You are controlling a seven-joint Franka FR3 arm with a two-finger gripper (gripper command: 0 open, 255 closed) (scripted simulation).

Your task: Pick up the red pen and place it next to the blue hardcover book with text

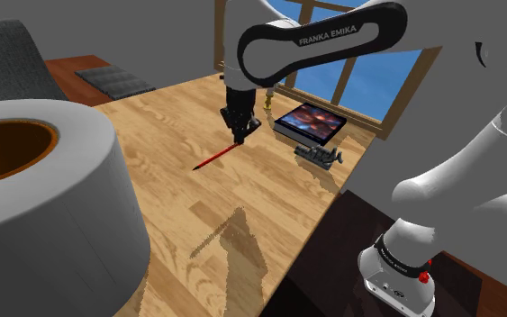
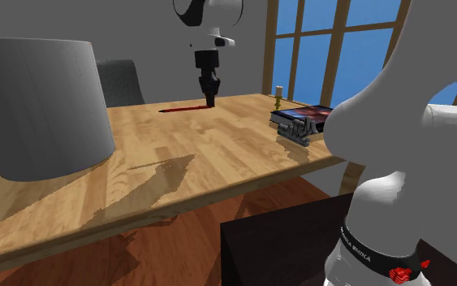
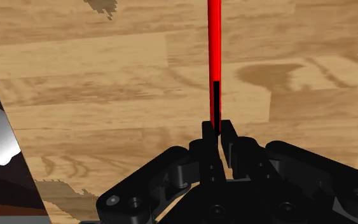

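A big grey round tub (image 1: 44, 207) sits closest in the shoulder view, at about 8 o'clock in the picture. Past it, over the wooden surface (image 1: 269, 207), the black gripper (image 1: 239, 135) is pinched shut on one end of the red pen (image 1: 215, 159). The pen's long side slants from the gripper toward 8 o'clock. The book (image 1: 312, 123), dark with a blue and red cover, lies at 3 o'clock from the gripper, well apart. So I think the pen has to go that way. A grey lumpy thing (image 1: 319, 157) lies just beside the book at its 6 o'clock. A little gold thing (image 1: 269, 105) stands at the book's 10 o'clock. Both could get bumped.

In the second exterior view the tub (image 2: 40, 106) is closest too. The gripper (image 2: 209, 101) hangs low, and the red pen (image 2: 182, 108) sticks out toward 9 o'clock. The book (image 2: 308, 114) lies at 4 o'clock from the gripper, with the lumpy thing (image 2: 299, 130) right in front of it. I cannot tell if the pen is off the surface (image 2: 178, 162).

In the wrist view the gripper (image 3: 218, 127) is closest. Its fingers (image 3: 208, 133) clamp the pen's black end. The red pen (image 3: 214, 44) runs straight away from the gripper over the wood.
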